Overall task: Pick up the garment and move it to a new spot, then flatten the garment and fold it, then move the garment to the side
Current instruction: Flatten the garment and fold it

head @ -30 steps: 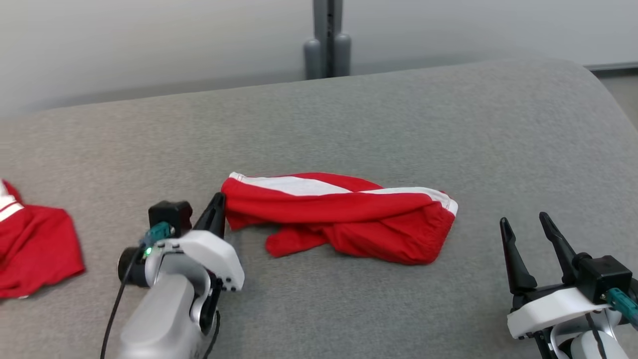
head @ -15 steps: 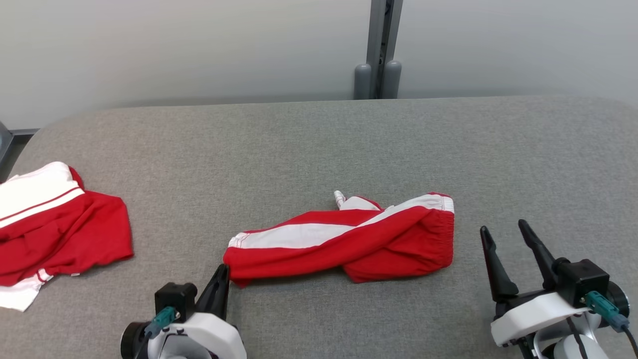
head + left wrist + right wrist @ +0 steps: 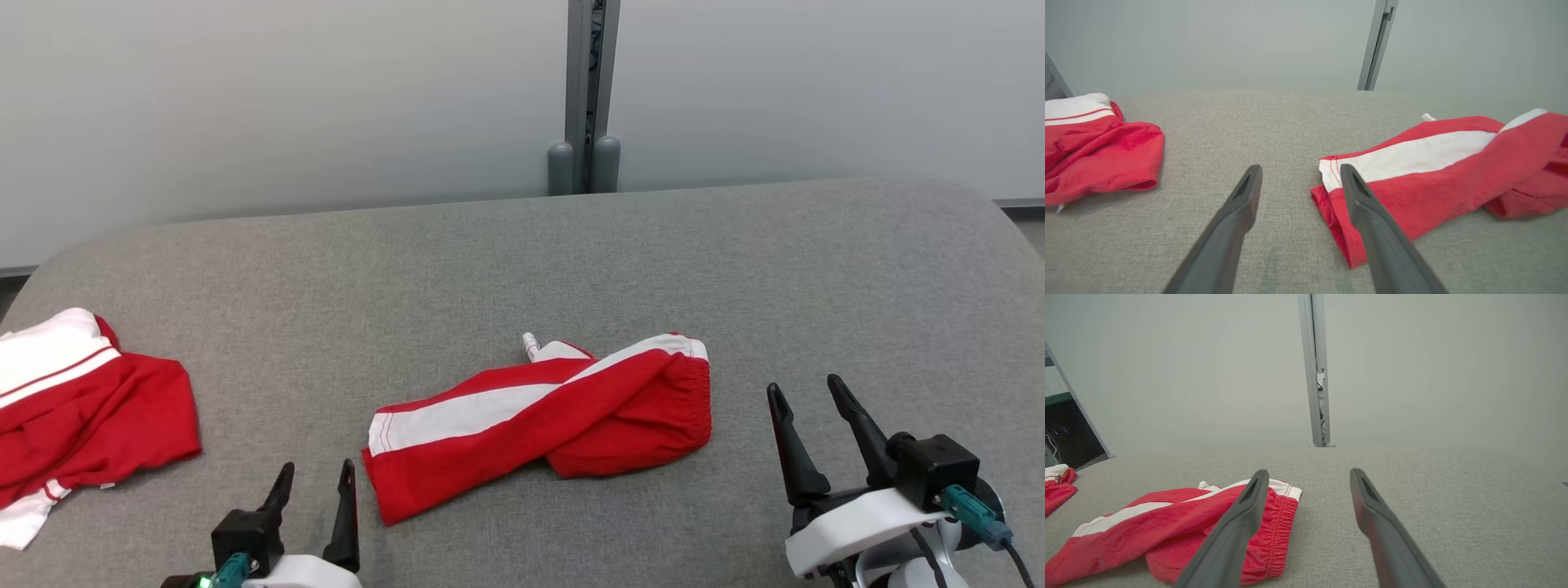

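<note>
Lying crumpled, red garment [image 3: 571,408], on grey surface [image 3: 490,269]

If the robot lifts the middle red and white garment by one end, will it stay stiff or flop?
Probably flop: the twisted red and white cloth garment lies in soft folds on the grey fabric surface. Likely light, since the cloth looks thin. Unlikely to roll; it lies limp.

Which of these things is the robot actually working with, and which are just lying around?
In the job: centre red-and-white garment; left gripper, open; right gripper, open.
Lying about: second red garment, far left; grey post behind.
</note>
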You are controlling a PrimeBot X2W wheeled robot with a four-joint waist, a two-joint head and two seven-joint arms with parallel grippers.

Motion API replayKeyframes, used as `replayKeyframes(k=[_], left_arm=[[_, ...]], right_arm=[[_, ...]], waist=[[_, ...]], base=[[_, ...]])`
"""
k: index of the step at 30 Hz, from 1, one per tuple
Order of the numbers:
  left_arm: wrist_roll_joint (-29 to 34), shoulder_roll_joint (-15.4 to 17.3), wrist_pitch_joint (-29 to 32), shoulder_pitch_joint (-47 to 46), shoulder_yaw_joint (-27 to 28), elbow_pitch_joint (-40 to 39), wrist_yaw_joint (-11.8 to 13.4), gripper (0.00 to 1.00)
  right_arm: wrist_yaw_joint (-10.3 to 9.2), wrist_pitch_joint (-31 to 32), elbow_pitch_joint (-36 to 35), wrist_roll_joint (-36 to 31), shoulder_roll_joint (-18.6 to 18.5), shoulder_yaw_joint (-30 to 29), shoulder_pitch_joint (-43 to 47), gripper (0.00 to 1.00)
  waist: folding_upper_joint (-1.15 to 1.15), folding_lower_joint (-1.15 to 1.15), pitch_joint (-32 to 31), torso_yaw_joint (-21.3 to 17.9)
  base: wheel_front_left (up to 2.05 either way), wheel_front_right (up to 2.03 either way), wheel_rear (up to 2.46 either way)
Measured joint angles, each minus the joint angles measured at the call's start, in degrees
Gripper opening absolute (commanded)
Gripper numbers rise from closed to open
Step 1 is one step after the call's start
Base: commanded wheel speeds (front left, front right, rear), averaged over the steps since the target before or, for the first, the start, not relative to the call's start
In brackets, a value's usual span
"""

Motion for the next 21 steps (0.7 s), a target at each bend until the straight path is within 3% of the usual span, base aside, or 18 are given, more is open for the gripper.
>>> replayKeyframes(k=[15, 21], left_arm=[[-0.2, 0.0, 0.0, 1.9, 1.6, -3.1, 0.2, 1.0], [-2.9, 0.0, 0.0, 0.8, 0.0, -3.0, -1.0, 1.0]], right_arm=[[0.0, 0.0, 0.4, 0.6, 0.7, 0.7, 0.6, 1.0], [0.0, 0.0, 0.4, 0.6, 0.3, 1.3, 0.0, 1.0]], waist=[[0.0, 0.0, -1.5, -1.0], [0.0, 0.0, 0.5, -1.0]], base=[[0.0, 0.0, 0.0], [0.0, 0.0, 0.0]])
